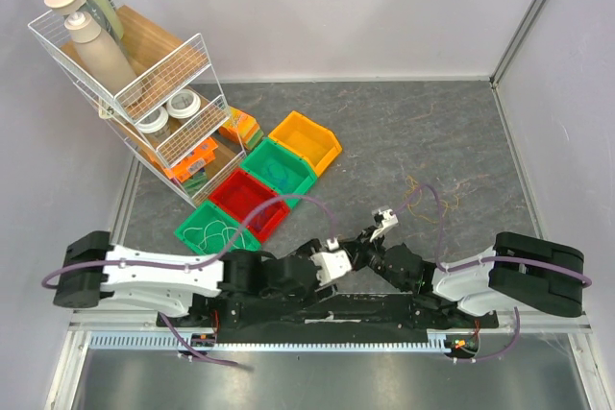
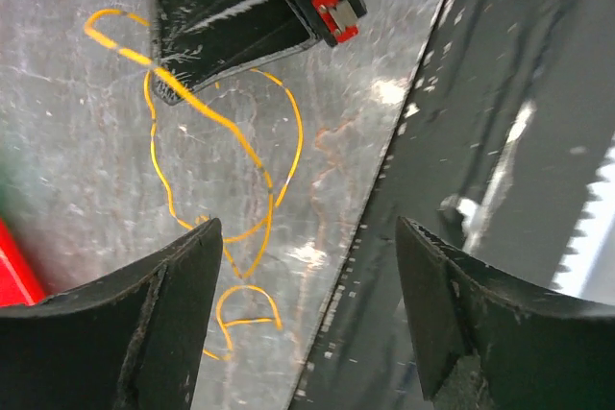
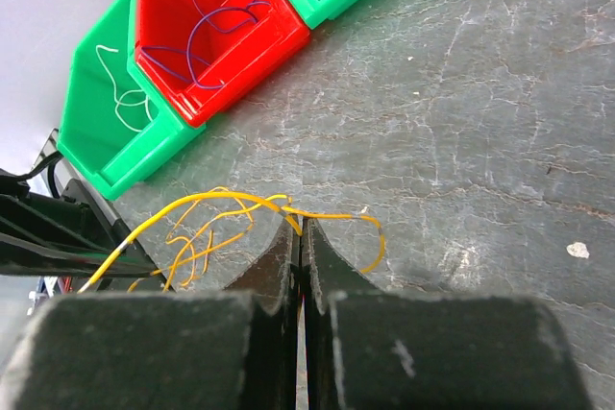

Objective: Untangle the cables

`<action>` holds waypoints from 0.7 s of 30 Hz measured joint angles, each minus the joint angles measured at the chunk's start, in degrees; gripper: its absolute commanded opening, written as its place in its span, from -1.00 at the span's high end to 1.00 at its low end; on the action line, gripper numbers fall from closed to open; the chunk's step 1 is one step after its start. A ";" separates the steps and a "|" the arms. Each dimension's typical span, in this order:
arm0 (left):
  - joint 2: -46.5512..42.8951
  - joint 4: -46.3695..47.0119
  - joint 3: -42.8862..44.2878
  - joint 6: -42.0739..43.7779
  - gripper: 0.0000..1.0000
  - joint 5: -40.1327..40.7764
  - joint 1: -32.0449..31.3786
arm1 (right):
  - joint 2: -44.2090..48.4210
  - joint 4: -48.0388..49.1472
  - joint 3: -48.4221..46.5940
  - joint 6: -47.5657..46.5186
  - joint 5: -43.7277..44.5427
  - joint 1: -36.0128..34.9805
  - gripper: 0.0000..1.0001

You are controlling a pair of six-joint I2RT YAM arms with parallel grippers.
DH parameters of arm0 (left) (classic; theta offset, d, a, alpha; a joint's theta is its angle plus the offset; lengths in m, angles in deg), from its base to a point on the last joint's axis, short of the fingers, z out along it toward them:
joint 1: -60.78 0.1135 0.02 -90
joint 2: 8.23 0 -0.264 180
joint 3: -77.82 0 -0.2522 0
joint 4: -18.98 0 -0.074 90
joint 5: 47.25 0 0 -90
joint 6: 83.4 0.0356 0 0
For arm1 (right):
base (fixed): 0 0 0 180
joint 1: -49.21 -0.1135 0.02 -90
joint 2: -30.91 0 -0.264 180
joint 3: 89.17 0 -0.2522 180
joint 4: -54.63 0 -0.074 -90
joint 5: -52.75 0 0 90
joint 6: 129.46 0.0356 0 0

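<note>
A thin yellow cable (image 3: 219,196) lies in loose loops on the grey table near the arm bases. My right gripper (image 3: 300,223) is shut on it at the fingertips, low over the table, at centre in the top view (image 1: 386,216). My left gripper (image 2: 307,237) is open and empty just above the same cable's loops (image 2: 227,129), beside the right gripper's fingers (image 2: 221,36). In the top view the left gripper (image 1: 332,254) sits left of the right one. A few more hair-thin strands (image 1: 423,189) lie on the table farther back right.
A row of bins stands at back left: a green bin (image 1: 189,234) holding a white wire, a red bin (image 1: 272,222) holding purple-blue wires, another green bin (image 1: 303,180) and a yellow bin (image 1: 332,149). A white wire rack (image 1: 144,93) with bottles stands behind them. The black base plate (image 2: 461,93) runs along the near edge.
</note>
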 measured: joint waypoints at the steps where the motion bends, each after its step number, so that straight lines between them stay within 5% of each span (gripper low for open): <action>1: 2.36 0.68 0.11 2.51 -0.47 1.84 -1.01 | -0.02 0.17 0.00 0.00 -0.24 0.17 1.00; 6: 10.08 5.60 0.07 11.80 -0.09 9.75 -3.17 | -0.09 1.03 0.00 0.09 -1.07 0.52 1.00; 10: 12.57 10.80 0.07 16.59 0.67 16.04 -3.43 | -0.09 1.62 0.00 0.20 -1.51 0.59 1.00; 13: 13.14 12.20 0.07 18.64 0.95 17.79 -3.61 | -0.09 1.77 0.00 0.20 -1.64 0.72 1.00; 18: 11.87 12.70 0.02 18.84 0.96 17.27 -3.80 | 0.15 1.40 0.00 0.42 -1.42 0.76 -0.16; 21: 7.76 12.31 -0.33 17.14 0.96 16.20 -3.34 | 1.88 -0.20 0.02 -0.02 -0.55 0.81 -0.50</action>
